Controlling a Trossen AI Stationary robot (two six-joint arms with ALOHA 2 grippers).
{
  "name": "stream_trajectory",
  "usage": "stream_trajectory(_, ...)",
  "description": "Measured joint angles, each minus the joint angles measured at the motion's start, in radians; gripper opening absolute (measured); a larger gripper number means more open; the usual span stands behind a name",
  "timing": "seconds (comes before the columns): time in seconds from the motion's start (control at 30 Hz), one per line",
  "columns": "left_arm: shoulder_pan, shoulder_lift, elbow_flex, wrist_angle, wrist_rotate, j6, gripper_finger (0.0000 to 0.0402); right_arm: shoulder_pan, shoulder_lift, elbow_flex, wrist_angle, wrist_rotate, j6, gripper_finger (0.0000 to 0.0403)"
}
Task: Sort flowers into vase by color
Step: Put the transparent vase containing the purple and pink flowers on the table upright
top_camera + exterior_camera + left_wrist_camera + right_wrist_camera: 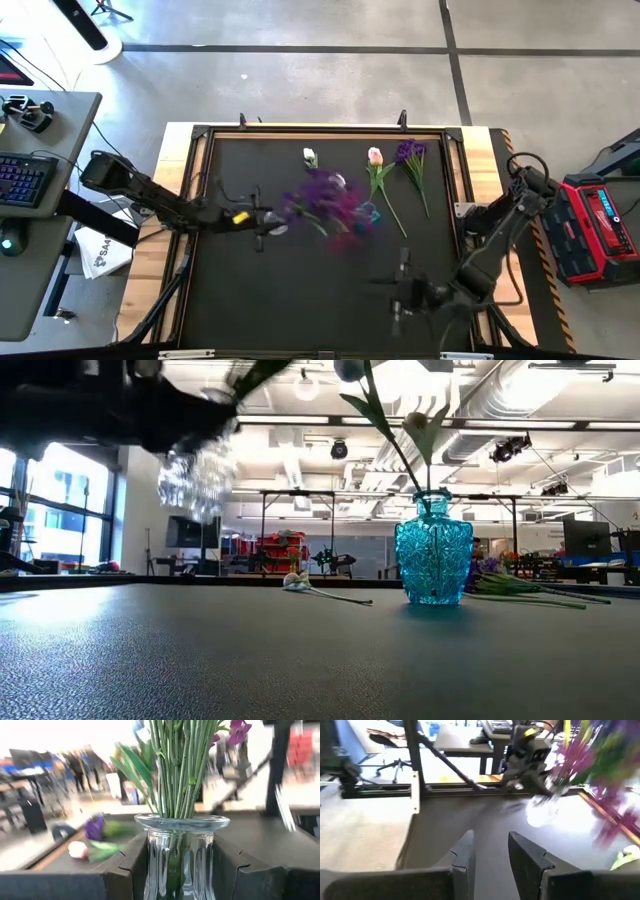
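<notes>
Black desk [300, 300]: left gripper [180, 870] clamps the clear vase [181, 850] of purple sprigs [325, 200] aloft (right gripper [490, 855] part-open, empty), three stems unsorted.

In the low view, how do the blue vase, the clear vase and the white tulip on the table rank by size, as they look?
1. Blue vase.
2. Clear vase, blurred, lifted, so unsure against the blue one.
3. White tulip, farther back, plainly smallest.

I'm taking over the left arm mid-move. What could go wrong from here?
1. The clear vase, full of purple flowers, is held off the table by the left gripper; top-heavy, it may tip or slip.
2. Its blossoms hang near the blue vase; a swing might topple it.
3. Setting down could crush the loose white tulip.
</notes>
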Motion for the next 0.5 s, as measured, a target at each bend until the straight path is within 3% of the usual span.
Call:
stream_trajectory(0.17,0.001,-0.001,-0.165,0.385,-0.083,0.010,0.0133,0.047,0.034,0.000,-0.005,0.025,0.042,0.0084)
stream_trajectory(0.3,0.003,-0.027,-0.180,0.370,-0.181,0.042,0.0133,0.059,0.068,0.000,-0.005,0.064,0.045,0.0084)
stream_trajectory(0.5,0.122,-0.015,-0.162,0.345,-0.279,0.043,0.0133,0.031,0.097,0.000,-0.026,0.076,0.052,0.0084)
